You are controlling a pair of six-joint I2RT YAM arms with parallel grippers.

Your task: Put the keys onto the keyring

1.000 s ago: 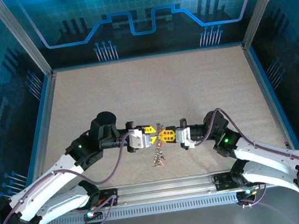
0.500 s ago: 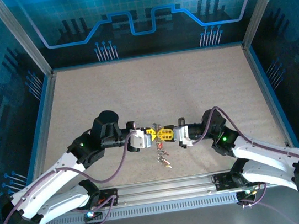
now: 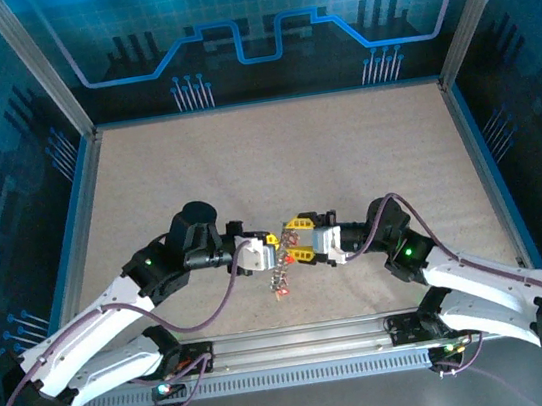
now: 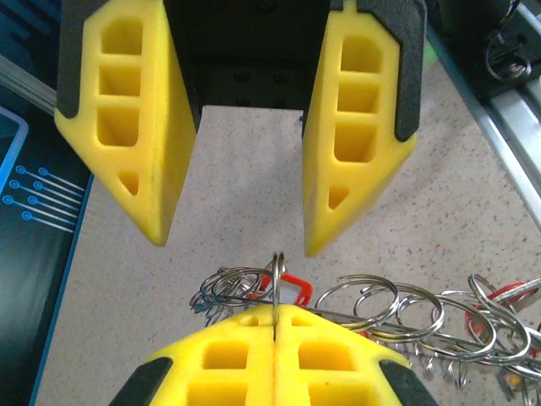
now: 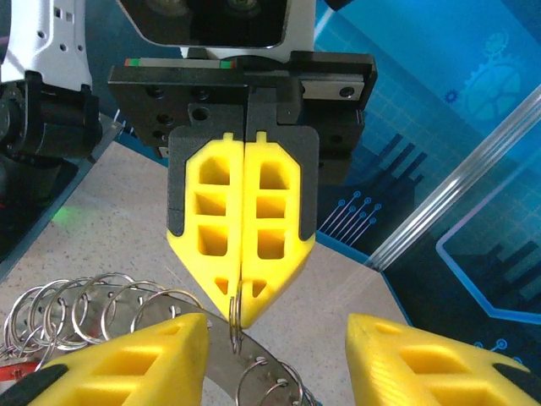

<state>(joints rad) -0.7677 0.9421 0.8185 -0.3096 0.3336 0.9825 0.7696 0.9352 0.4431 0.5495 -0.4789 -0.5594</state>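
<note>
Speckled beige tabletop [image 3: 274, 152], walled by blue-lit panels printed with circuit patterns. Both arms reach inward from the near edge and meet nose to nose well above the tabletop's near middle.

The left gripper [image 4: 275, 330] has its yellow fingers pressed flat together. They pinch the thin wire of the keyring [image 4: 277, 272] edge-on at the very fingertips, so the ring stands upright between the two grippers. That pinch appears meant to hold the ring steady and present it to the other arm.

The right gripper [image 4: 232, 245] faces it, directly ahead of the left fingertips, with its yellow fingers spread and nothing between them. The ring's top edge lines up with that gap but sits just short of it. By the look of it, this gripper is ready either to close on the ring or to go for a key.

To one side of the pinch, a bunch of silvery split rings [image 4: 406, 315] trails off the keyring, with a red tag [image 4: 292, 289] tucked just beyond the left fingertips. From above, the keys [image 3: 281, 282] hang in a small cluster just below the two grippers, dangling toward the tabletop. Whether they touch it cannot be told. A flat silvery strip beneath the right gripper's fingers is the curved metal holder that the split rings are threaded on.
</note>
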